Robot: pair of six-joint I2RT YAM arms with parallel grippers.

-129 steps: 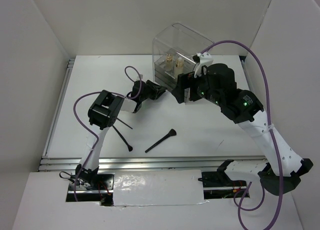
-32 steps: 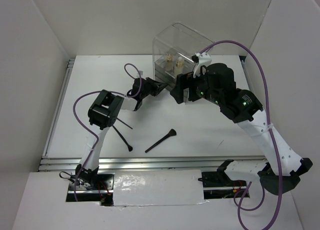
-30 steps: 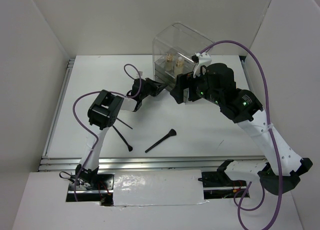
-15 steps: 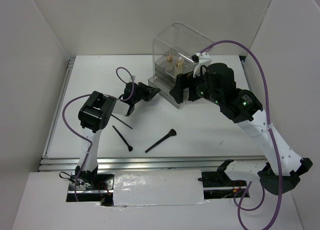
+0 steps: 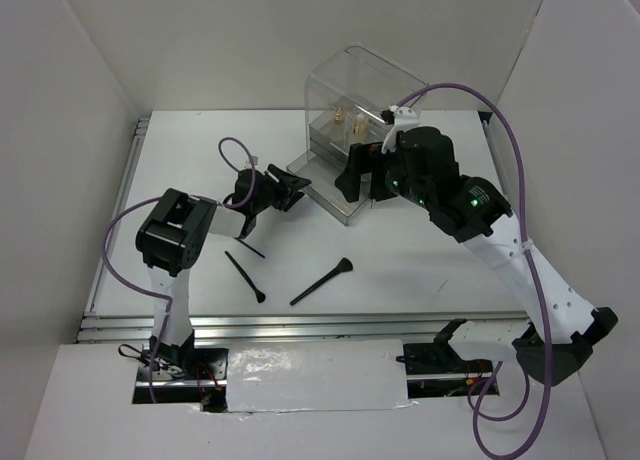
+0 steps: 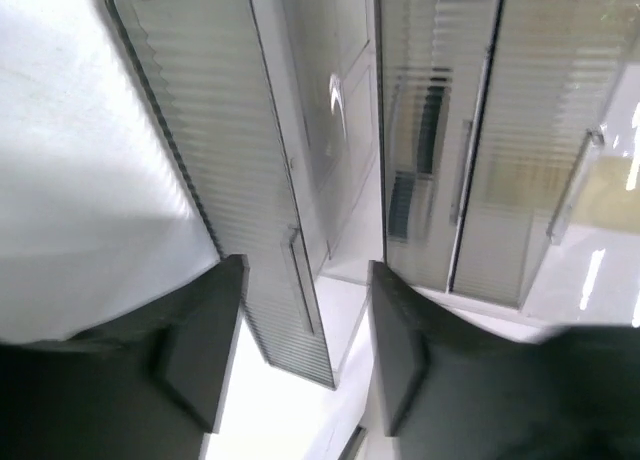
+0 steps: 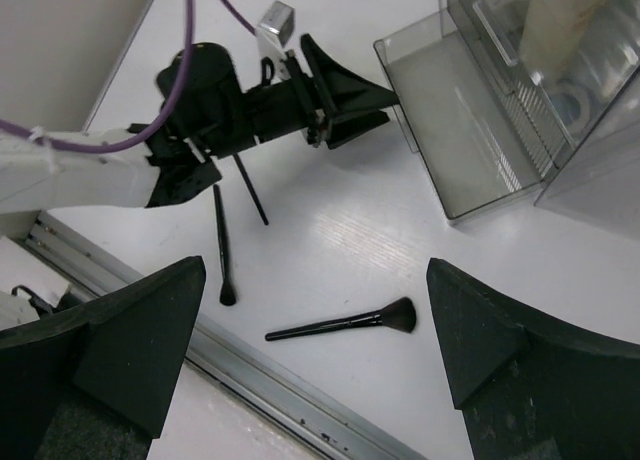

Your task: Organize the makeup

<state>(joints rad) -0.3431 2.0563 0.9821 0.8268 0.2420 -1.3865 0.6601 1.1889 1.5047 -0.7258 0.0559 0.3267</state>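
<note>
Three black brushes lie on the table: a fat-headed one (image 5: 322,281) (image 7: 345,325), a thin one (image 5: 245,277) (image 7: 222,245) and a thin one half under the left arm (image 5: 248,246) (image 7: 250,188). A cream tube (image 5: 357,127) (image 7: 560,10) and a small gold lipstick (image 5: 337,115) stand inside the clear box (image 5: 365,90). The box's lower drawer (image 5: 328,188) (image 7: 450,130) is pulled out and looks empty. My left gripper (image 5: 292,188) (image 6: 307,265) (image 7: 385,95) is open, its jaws either side of the drawer's front handle without touching it. My right gripper (image 5: 357,180) (image 7: 315,310) is wide open and empty above the drawer.
White walls enclose the table on three sides. A metal rail (image 5: 300,325) runs along the near edge. The left arm's purple cable (image 5: 235,155) loops above the table left of the box.
The left arm has drawn back to the left and the lower drawer has slid out of the box with it. The right gripper has shifted slightly left.
</note>
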